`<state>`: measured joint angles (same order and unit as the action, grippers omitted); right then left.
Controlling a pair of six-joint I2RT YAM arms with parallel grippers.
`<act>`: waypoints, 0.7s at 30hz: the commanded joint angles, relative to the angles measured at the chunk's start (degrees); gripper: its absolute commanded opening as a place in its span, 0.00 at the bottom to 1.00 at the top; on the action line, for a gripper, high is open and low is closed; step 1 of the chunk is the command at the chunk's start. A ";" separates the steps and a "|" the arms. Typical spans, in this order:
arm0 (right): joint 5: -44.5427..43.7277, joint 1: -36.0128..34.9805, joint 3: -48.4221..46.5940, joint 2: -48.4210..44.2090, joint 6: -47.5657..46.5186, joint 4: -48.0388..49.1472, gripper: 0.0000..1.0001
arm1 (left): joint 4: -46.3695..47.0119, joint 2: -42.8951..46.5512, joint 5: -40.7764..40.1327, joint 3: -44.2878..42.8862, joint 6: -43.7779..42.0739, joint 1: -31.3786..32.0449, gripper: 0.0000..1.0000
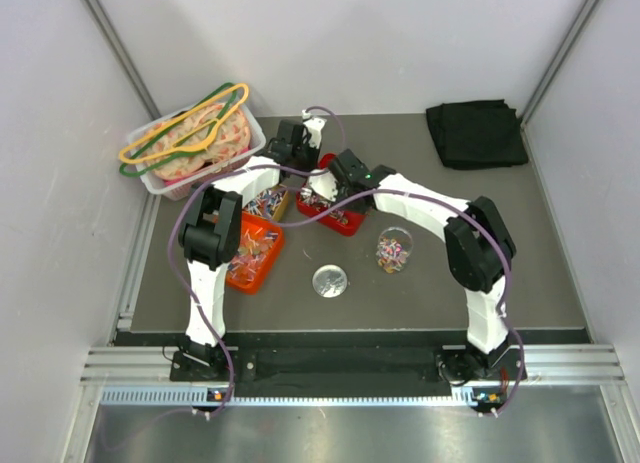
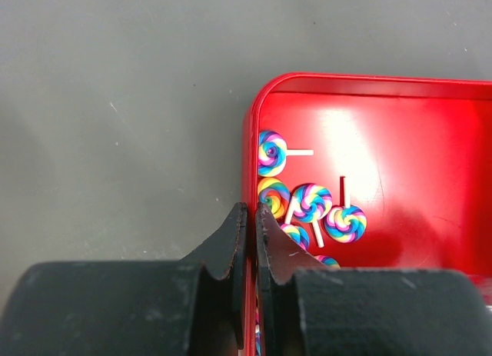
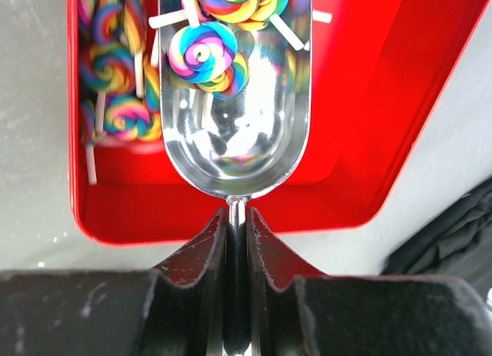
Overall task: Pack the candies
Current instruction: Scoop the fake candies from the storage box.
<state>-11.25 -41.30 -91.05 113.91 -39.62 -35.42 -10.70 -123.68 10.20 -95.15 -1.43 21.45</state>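
A grey worktop (image 1: 540, 273) inside a white-walled booth carries the scene. At centre frame in the overhead view, both arms meet over a red tray (image 1: 352, 225). The left gripper (image 2: 250, 211) has its jaws pressed together on the tray's wall, one finger inside and one outside. The right gripper (image 3: 237, 215) has its jaws clamped tight on the thin handle of a metal scoop (image 3: 254, 133), which hangs over the tray. The candies (image 3: 204, 52), rainbow-swirl lollipops on white sticks, lie in the scoop's bowl, along the tray's left side in the right wrist view, and in the tray's corner just beside the left fingers. More sit in an orange tray (image 1: 255, 261) left of centre and in a clear jar (image 1: 392, 251) right of centre. A round clear lid (image 1: 330, 281) lies flat between them, lower in the frame. A clear bin (image 1: 165, 183) with coloured hangers sits upper left, and a folded black cloth (image 1: 477, 133) upper right.
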 commanded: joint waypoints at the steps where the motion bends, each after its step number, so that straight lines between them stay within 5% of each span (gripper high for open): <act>1: 3.07 1.57 2.53 -6.06 1.47 4.74 0.00 | 3.40 4.85 2.37 0.41 1.87 0.26 0.00; 21: 7.81 4.12 13.61 -17.22 4.28 13.27 0.00 | 2.88 4.94 2.55 0.41 2.05 -0.36 0.00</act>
<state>-5.61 -38.17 -78.50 102.65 -36.38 -27.22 -10.68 -123.61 10.66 -95.00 -1.21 21.41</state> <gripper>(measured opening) 0.117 0.089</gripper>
